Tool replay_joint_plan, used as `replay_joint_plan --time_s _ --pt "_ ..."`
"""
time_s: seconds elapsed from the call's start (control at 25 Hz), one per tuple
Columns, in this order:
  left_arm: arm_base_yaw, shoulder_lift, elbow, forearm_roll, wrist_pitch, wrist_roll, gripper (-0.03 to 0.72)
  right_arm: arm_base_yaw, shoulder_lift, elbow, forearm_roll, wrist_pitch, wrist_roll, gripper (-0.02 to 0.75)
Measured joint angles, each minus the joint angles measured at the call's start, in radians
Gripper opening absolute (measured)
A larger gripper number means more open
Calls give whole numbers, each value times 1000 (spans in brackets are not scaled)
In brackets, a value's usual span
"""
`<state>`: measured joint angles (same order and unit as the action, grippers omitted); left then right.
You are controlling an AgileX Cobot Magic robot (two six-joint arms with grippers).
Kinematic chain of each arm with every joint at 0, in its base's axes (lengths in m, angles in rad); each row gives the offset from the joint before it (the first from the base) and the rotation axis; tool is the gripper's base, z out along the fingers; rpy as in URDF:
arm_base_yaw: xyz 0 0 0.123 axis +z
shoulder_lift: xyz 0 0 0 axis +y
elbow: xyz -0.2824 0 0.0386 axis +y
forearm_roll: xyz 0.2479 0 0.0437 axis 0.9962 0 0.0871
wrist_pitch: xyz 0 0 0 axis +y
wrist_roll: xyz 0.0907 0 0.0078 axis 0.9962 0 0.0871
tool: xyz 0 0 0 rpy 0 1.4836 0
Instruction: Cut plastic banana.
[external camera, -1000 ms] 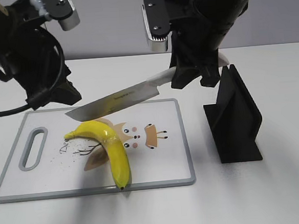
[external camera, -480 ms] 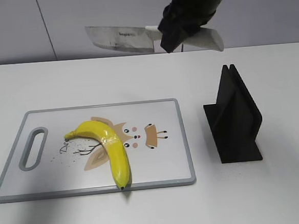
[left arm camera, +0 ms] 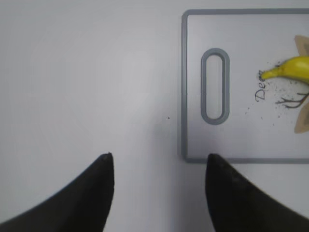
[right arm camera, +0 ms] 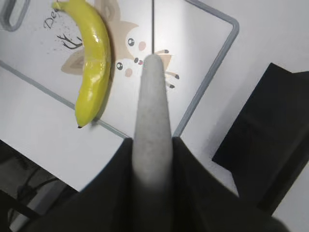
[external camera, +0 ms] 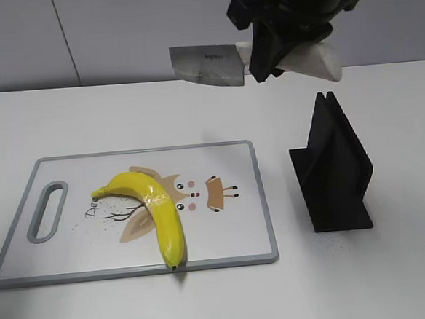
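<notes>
The plastic banana (external camera: pixel 154 207) lies curved on the white cutting board (external camera: pixel 224 224), whole, stem to the left; it also shows in the right wrist view (right arm camera: pixel 92 58) and its stem end in the left wrist view (left arm camera: pixel 285 71). My right gripper (external camera: pixel 281 41) is shut on the pale handle of a knife (external camera: pixel 209 65), held high above the table behind the board, blade pointing left. In the right wrist view the handle (right arm camera: pixel 152 111) sits between the jaws (right arm camera: pixel 152 145). My left gripper (left arm camera: pixel 159 166) is open and empty over bare table left of the board; it is out of the exterior view.
A black knife stand (external camera: pixel 333 169) stands right of the board, also in the right wrist view (right arm camera: pixel 270 125). The board's handle slot (left arm camera: pixel 215 86) is at its left end. White table all round; a grey wall behind.
The knife rose from just above the banana to high above the table, then shifted right towards the stand. The left arm withdrew out of the exterior view. The banana has not moved.
</notes>
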<state>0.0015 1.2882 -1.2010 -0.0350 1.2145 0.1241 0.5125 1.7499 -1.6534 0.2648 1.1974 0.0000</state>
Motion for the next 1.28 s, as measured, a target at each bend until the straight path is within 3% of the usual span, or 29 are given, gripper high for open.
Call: replay_joint_plan --time_s 0.32,0.56,0.96,1.28 --pt "0 -427 240 -10 -59 59 588 0 -290 371 -16 -285 169 186" --pt "0 -768 422 -14 -135 77 587 0 -424 617 -180 -508 419 185" --pt "0 -1154 673 -67 -142 80 586 0 -438 738 -454 -515 668 185" --pt "0 -1294 696 -74 -152 80 550 0 -438 744 -474 -521 693 185"
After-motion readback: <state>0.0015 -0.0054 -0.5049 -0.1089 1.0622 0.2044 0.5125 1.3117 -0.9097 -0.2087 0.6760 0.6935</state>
